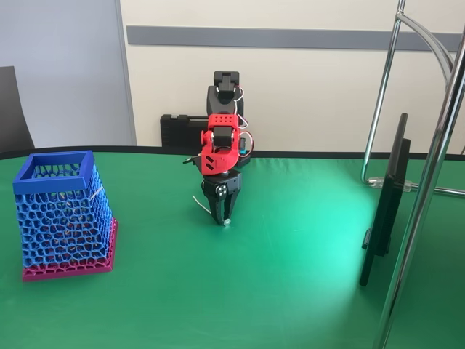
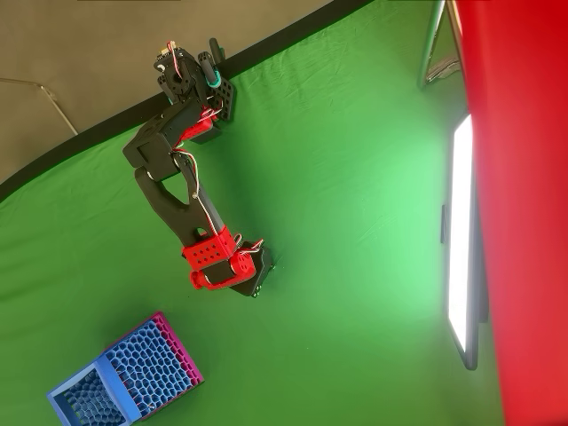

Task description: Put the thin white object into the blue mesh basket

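Though partly hidden, thin white object (image 1: 200, 204) in gripper (image 1: 224, 218)

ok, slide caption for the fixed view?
Gripper lowered to the green table, thin white object at its fingers; blue mesh basket stands left.

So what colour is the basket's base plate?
Magenta, under the blue mesh basket; clearest in the fixed view.

The place looked like an office or meeting room turned into a robot test bench; a curved table (image 1: 290, 291) was covered in green cloth; plain cream walls carried a grey rail (image 1: 290, 36); a dark chair (image 1: 11, 109) stood at the left; a chrome stand (image 1: 429, 182) and a flat screen (image 1: 389, 196) stood on the right; a black case (image 1: 182, 131) lay behind the arm (image 1: 221, 138).
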Robot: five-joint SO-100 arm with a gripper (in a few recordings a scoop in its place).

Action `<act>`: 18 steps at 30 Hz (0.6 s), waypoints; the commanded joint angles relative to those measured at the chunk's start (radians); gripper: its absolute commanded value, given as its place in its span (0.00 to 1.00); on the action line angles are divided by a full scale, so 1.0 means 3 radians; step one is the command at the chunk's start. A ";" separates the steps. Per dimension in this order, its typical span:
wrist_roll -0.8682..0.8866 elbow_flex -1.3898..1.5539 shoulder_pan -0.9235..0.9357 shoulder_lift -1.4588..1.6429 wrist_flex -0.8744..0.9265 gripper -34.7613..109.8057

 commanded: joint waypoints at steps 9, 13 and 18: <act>0.0000 -0.0112 0.0005 0.0015 0.0010 0.30; 0.0005 -0.0112 0.0010 0.0015 0.0010 0.29; 0.0005 -0.0112 0.0010 0.0015 0.0010 0.29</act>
